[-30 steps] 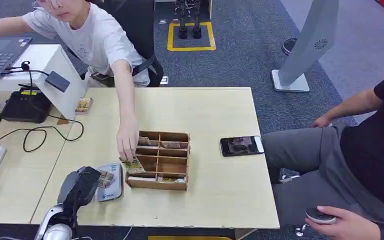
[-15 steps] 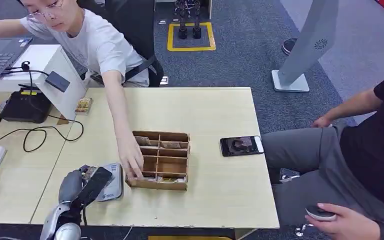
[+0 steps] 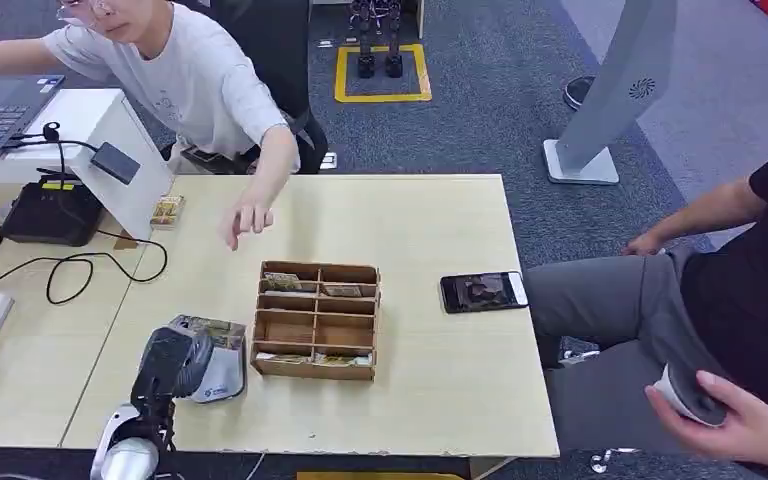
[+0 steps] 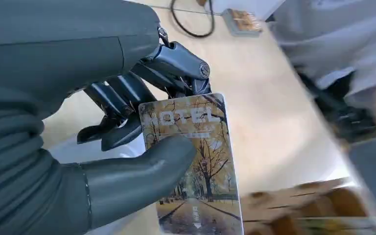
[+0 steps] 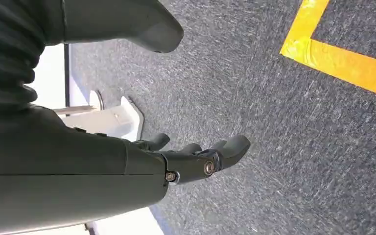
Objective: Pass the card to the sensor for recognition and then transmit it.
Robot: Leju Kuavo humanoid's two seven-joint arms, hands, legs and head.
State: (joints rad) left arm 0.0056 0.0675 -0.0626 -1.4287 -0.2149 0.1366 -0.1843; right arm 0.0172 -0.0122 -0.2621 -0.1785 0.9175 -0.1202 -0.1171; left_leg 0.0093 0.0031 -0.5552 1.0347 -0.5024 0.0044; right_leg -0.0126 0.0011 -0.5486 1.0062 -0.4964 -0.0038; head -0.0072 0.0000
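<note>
My left hand (image 3: 172, 362) hangs over the table's near left part and pinches a hotel card (image 3: 210, 329) between thumb and fingers. The card sits just above the white and blue sensor pad (image 3: 224, 376); I cannot tell whether they touch. In the left wrist view the card (image 4: 196, 166) shows autumn trees and the word HOTEL, with the thumb (image 4: 142, 166) pressed on its face. My right hand (image 5: 196, 159) hangs beside my body above grey carpet, fingers apart, holding nothing.
A wooden compartment box (image 3: 316, 320) with cards in it stands right of the sensor. A phone (image 3: 483, 291) lies further right. One person's hand (image 3: 249, 217) hovers above the far table; another person (image 3: 720, 300) sits at the right. Cables (image 3: 80, 268) lie at the left.
The person's hand left the wooden box and drew back toward the far side. My left hand shifted slightly right, with the card now lying over the sensor's far edge.
</note>
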